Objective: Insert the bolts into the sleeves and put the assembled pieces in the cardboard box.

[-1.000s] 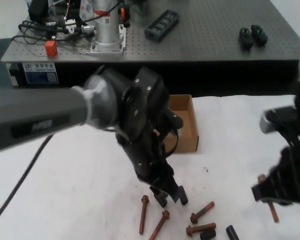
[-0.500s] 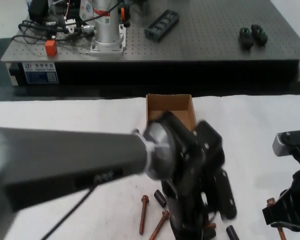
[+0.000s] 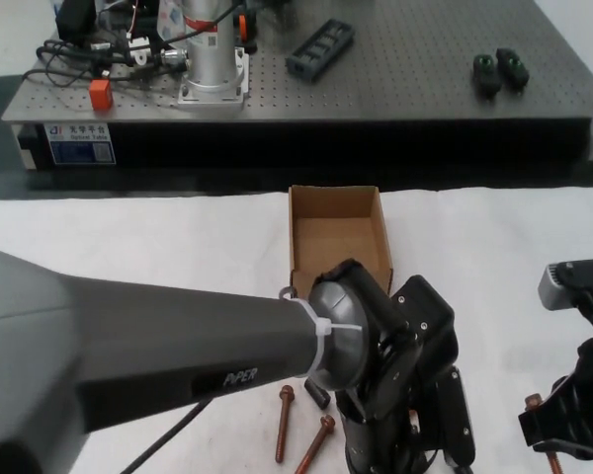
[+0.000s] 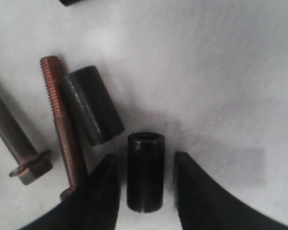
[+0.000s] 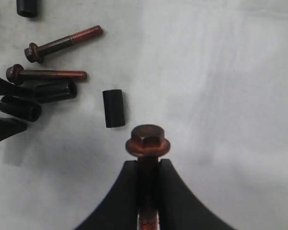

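White-covered tabletop (image 3: 494,247), cardboard box (image 3: 336,237) at its far edge; left arm (image 3: 178,355) bends low, left fingers (image 4: 103,191) spread astride one sleeve (image 4: 145,170) (unpinched); right fingers (image 5: 120,201) clamp a bolt (image 5: 148,141); four loose bolts (image 5: 62,40), three other sleeves (image 5: 114,108) alongside

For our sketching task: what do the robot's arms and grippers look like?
The left arm is a grey tube with white lettering, white cable tie and black wrist; the right arm is black with a grey block. Left gripper and right gripper: black tapered fingers.
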Controlling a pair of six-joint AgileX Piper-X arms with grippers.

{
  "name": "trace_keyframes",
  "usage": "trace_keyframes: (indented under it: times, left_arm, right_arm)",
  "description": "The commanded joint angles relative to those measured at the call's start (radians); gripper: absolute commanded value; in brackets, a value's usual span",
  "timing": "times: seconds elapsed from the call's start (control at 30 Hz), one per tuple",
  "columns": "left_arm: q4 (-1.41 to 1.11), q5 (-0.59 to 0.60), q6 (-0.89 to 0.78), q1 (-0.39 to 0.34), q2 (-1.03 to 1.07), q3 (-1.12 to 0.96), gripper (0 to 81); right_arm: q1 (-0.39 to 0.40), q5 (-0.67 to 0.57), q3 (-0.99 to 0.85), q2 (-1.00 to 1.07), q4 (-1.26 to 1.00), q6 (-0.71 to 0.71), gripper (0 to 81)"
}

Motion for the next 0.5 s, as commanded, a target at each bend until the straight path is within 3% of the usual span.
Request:
trace_keyframes:
  times: [0.0,0.17,0.33,0.47]
  left_arm:
    - [0.003,0.0,0.014,-0.001,0.009,-0.01,19.7]
    - [-0.01,-0.005,0.003,-0.001,0.009,-0.012,0.4]
    - [-0.02,-0.065,-0.18,0.012,-0.076,-0.02,0.6]
    - [-0.092,0.015,-0.407,0.077,-0.258,0.079,0.6]
  right_arm:
    - [-0.004,-0.015,-0.003,-0.01,0.004,0.007,0.4]
    - [-0.004,-0.015,-0.003,-0.01,0.0,0.007,0.4]
    - [-0.004,-0.107,0.001,-0.039,-0.075,0.012,0.4]
    - [-0.004,-0.288,0.024,-0.125,-0.262,0.141,0.4]
